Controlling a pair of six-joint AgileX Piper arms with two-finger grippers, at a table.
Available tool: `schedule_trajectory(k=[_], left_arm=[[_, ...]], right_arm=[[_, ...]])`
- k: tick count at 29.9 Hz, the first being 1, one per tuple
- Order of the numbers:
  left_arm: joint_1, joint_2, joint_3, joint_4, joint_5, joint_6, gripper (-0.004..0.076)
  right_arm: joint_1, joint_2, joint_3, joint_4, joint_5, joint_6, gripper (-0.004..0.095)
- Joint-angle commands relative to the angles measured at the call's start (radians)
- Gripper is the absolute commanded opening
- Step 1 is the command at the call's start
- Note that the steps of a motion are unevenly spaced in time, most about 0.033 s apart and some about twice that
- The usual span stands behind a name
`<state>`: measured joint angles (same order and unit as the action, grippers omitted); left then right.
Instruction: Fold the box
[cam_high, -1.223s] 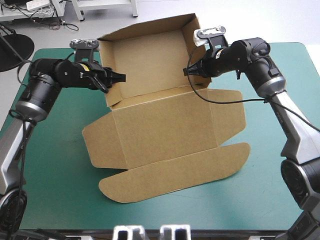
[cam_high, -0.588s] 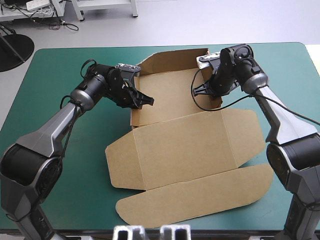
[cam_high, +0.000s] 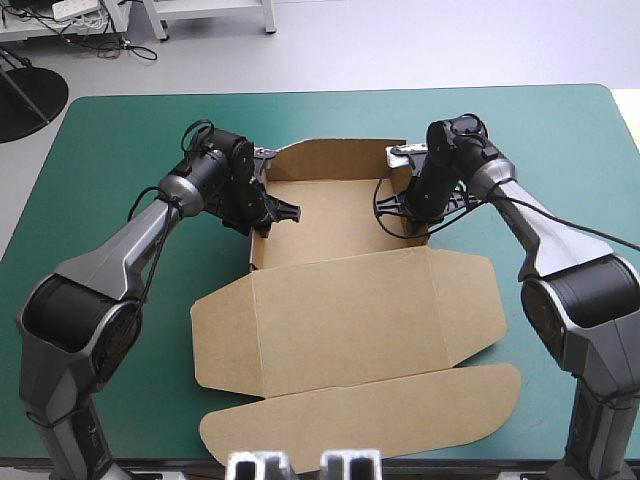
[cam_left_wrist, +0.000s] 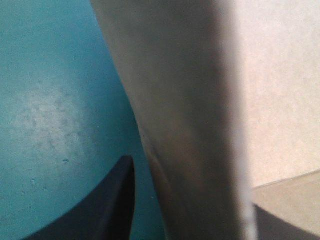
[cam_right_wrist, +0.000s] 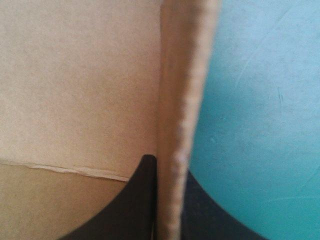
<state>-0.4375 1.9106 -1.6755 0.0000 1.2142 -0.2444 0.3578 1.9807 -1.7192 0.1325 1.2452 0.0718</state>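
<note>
A cut brown cardboard box (cam_high: 340, 320) lies on the teal-green covered table (cam_high: 120, 150). On the near side of the left pincer (cam_high: 275, 212) and the right pincer (cam_high: 398, 212), its long rounded flap and broad lid panel rest flat. Level with them, the tray part has its walls raised. The left pincer is partly open around the tray's left side wall, the board upright between its black fingers (cam_left_wrist: 112, 205); the right pincer nips the opposite wall. Just beyond both stands the back wall

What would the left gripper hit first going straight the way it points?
The left gripper straddles the box wall; it would slide along that, then probably meet the teal-green cover, though depth is unclear.
</note>
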Motion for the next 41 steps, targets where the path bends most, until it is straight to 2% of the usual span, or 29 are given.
schedule_trajectory(k=[1, 11, 13, 15, 16, 19, 21, 24, 26, 33, 41], left_arm=[[-0.005, -0.064, -0.037, 0.0, -0.03, 0.018, -0.0009], [0.046, -0.064, -0.037, -0.018, 0.074, 0.028, -0.0008], [0.049, -0.064, -0.039, -0.02, 0.075, 0.048, 0.0018], [0.049, -0.064, -0.044, -0.042, 0.075, 0.048, 0.0083], [0.049, -0.064, -0.048, -0.055, 0.075, 0.048, 0.0128], [0.049, -0.064, -0.052, -0.057, 0.075, 0.044, 0.0267], [0.049, -0.064, -0.052, -0.057, 0.075, 0.044, 0.0353], [0.049, -0.064, -0.052, -0.057, 0.075, 0.044, 0.042], [0.049, -0.064, -0.052, -0.057, 0.075, 0.044, 0.0429], [0.049, -0.064, -0.074, -0.057, 0.075, 0.044, 0.0429], [0.049, -0.064, -0.187, -0.083, 0.075, 0.044, 0.0429]], right_arm=[[0.017, -0.063, -0.026, 0.105, -0.032, -0.012, -0.002], [0.017, -0.063, -0.026, 0.101, -0.004, -0.012, -0.002], [0.017, -0.063, -0.026, 0.094, 0.004, -0.001, -0.0014], [0.017, -0.063, -0.026, 0.089, 0.004, 0.007, 0.0021], [0.017, -0.063, -0.026, 0.089, 0.006, 0.009, 0.0054], [0.017, -0.063, -0.026, 0.098, 0.006, 0.009, 0.0266], [0.017, -0.063, -0.026, 0.1, 0.006, 0.009, 0.0451], [0.017, -0.063, -0.026, 0.102, 0.006, 0.009, 0.0699], [0.017, -0.065, -0.026, 0.102, 0.006, 0.009, 0.0783], [0.017, -0.065, -0.035, 0.102, 0.006, 0.009, 0.0801], [0.017, -0.077, -0.085, 0.096, 0.006, 0.004, 0.0795]])
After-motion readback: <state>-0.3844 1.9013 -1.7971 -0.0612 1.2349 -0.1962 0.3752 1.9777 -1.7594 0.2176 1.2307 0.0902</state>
